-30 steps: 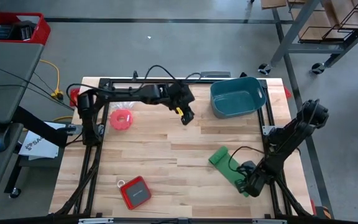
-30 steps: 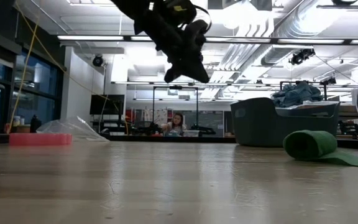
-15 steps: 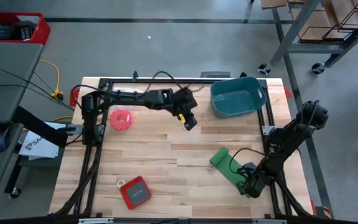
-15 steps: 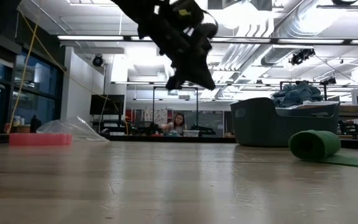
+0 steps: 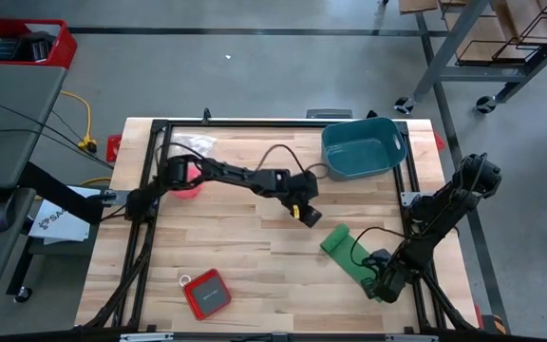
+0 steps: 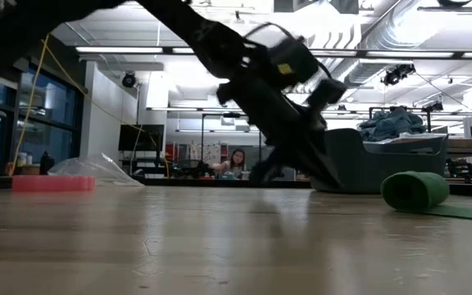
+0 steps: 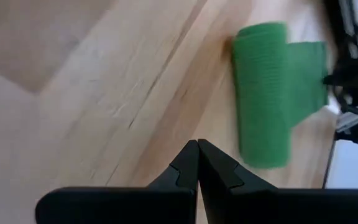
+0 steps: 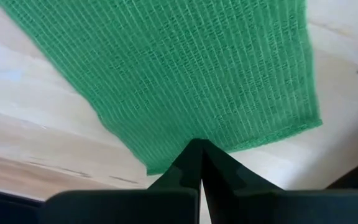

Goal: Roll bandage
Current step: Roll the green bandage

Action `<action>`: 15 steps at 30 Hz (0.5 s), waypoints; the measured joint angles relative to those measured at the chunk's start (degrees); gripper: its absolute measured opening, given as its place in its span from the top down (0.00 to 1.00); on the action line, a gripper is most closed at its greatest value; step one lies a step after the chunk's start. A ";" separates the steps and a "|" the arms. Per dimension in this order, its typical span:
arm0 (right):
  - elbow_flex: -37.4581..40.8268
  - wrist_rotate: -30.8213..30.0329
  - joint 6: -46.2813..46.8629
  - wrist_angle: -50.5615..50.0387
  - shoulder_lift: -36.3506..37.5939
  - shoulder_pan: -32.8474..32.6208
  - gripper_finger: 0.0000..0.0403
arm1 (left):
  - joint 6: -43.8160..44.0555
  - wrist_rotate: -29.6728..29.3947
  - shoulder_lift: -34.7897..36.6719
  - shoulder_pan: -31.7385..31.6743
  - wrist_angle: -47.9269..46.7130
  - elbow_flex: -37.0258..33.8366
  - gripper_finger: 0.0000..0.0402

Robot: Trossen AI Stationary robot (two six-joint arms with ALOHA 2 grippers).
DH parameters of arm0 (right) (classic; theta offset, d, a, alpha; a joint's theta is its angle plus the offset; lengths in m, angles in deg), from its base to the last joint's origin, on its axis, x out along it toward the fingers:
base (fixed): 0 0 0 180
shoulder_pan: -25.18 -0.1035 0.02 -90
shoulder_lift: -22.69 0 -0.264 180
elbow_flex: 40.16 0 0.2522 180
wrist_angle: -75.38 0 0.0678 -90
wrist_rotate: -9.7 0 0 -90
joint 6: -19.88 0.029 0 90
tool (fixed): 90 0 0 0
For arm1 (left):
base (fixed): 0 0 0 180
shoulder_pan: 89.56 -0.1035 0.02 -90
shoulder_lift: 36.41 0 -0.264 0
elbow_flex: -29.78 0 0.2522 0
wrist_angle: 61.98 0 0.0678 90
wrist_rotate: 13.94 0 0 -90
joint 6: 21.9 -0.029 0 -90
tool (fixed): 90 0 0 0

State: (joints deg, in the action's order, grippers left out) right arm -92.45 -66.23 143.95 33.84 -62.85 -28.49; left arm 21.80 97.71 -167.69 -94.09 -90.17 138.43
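Observation:
The green bandage lies at the table's near right. Its rolled part (image 5: 335,239) rests on its side on the wood, and a flat strip (image 5: 361,269) runs from it toward the near right edge. The roll also shows in the low view (image 6: 415,190) and the left wrist view (image 7: 263,93). My left gripper (image 5: 307,217) is shut and empty, just left of and beyond the roll, low over the table (image 7: 197,144). My right gripper (image 5: 380,282) is shut at the strip's free end (image 8: 197,144). My right gripper's shut fingertips come down from above onto the bandage's free end (image 8: 222,140), close to its end edge. The strip lies flat on the table under them, one layer as far as it shows.
A teal tub (image 5: 362,147) stands at the far right. A pink-red ring (image 5: 186,180) lies at the far left, partly under my left arm. A red box (image 5: 205,293) lies near the front left. A person (image 6: 236,160) sits in the room behind the table.
My left gripper has gone from the table's far middle toward the near right and down, closing in on the bandage's rolled part. It has stayed shut. The bandage and my right gripper have kept their places.

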 joint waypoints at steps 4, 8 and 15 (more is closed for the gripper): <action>0.00 0.00 0.00 1.16 0.00 0.00 1.00 | 0.87 0.22 -3.66 1.03 -1.74 5.22 1.00; 0.00 -0.02 0.00 1.26 0.00 0.00 1.00 | 1.23 -0.08 -5.66 1.75 -2.07 8.38 1.00; 0.00 -0.09 0.00 1.51 0.00 0.00 1.00 | 0.47 -5.21 -6.25 3.41 -1.75 9.93 1.00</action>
State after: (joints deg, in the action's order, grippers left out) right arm -92.45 -66.32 143.95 35.34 -62.85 -28.49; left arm 22.27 92.50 -173.94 -90.67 -91.92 148.36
